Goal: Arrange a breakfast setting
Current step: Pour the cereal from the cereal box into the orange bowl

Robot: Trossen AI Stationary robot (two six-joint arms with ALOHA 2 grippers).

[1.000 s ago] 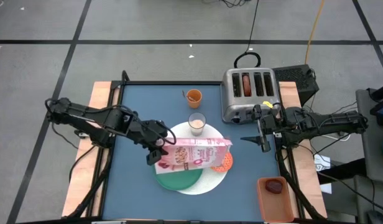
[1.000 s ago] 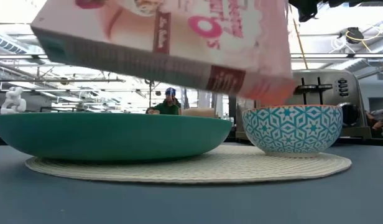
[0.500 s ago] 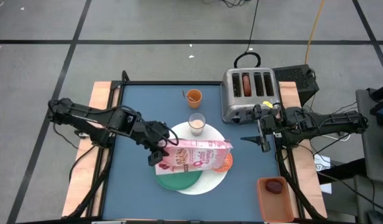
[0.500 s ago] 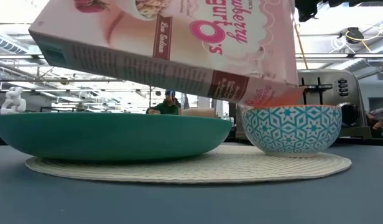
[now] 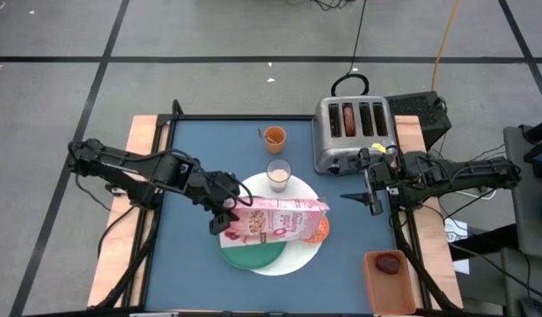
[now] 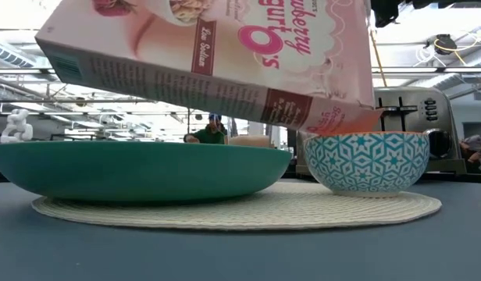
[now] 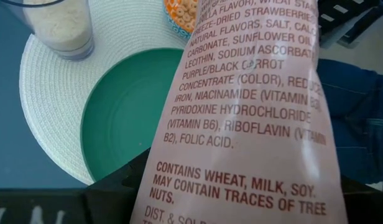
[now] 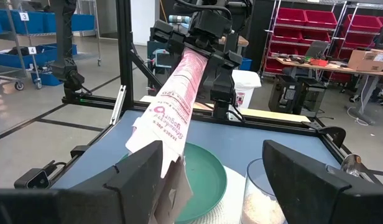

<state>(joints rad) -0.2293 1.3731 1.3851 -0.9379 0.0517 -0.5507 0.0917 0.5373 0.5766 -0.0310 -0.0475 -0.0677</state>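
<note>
My left pincer [image 5: 225,210] is clamped on the bottom end of the pink cereal box [image 5: 275,217], which I hold tipped on its side in the air. The box stretches away from this pincer across the green round plate [image 5: 253,253] just below it, and its far, open end hangs over the small blue-and-white bowl [image 5: 318,231], with cereal rings visible inside the bowl. Plate and bowl sit on the larger white disc [image 5: 293,258] on the counter [image 5: 201,158]. The milk glass [image 5: 278,175] stands at the disc's edge, just beyond the box, and the orange cup [image 5: 274,136] farther off. My right pincer [image 5: 373,201] waits wide open near the toaster [image 5: 352,129], well apart from the box.
</note>
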